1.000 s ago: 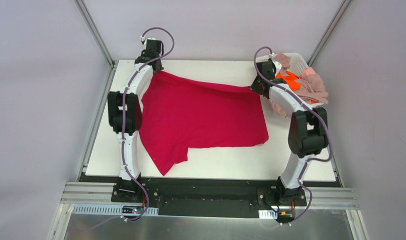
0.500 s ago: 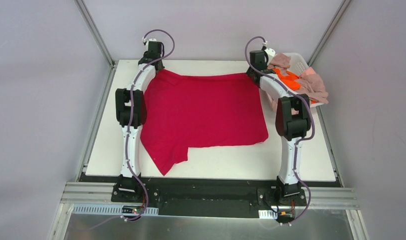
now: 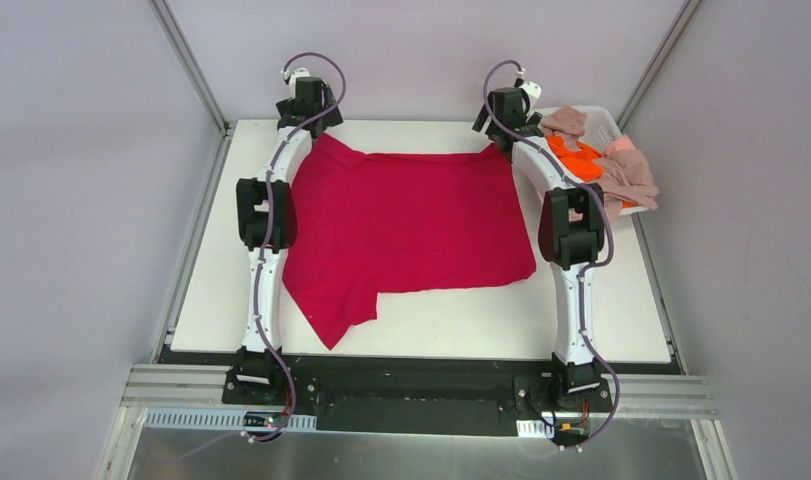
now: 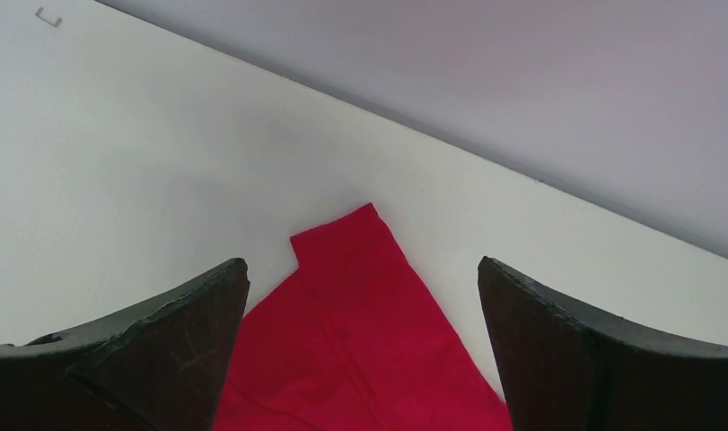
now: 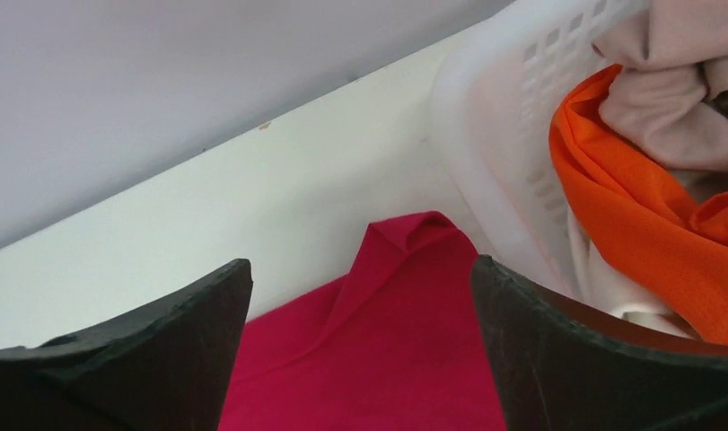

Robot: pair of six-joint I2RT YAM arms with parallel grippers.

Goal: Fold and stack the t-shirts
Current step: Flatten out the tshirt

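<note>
A crimson-red t-shirt point(image 3: 411, 225) lies spread flat over the middle of the table. My left gripper point(image 3: 303, 108) hovers over its far left corner point(image 4: 360, 296), jaws open and empty. Above the far right corner point(image 5: 405, 323) of the red cloth, my right gripper point(image 3: 504, 108) is open too and holds nothing. An orange t-shirt point(image 3: 579, 158) and pink-beige t-shirts point(image 3: 631, 172) lie heaped in the white basket point(image 3: 601, 122); the orange t-shirt point(image 5: 647, 215) fills the right of the right wrist view.
The white basket's wall point(image 5: 495, 135) stands just right of my right gripper at the table's far right corner. The enclosure's back wall point(image 3: 421, 60) rises right behind both grippers. Bare white table point(image 3: 461, 325) runs along the near edge.
Both grippers carried the red shirt's far corners to the back edge, stretching it flat, then opened and let the cloth go. The right arm reached toward the back edge, staying beside the basket.
</note>
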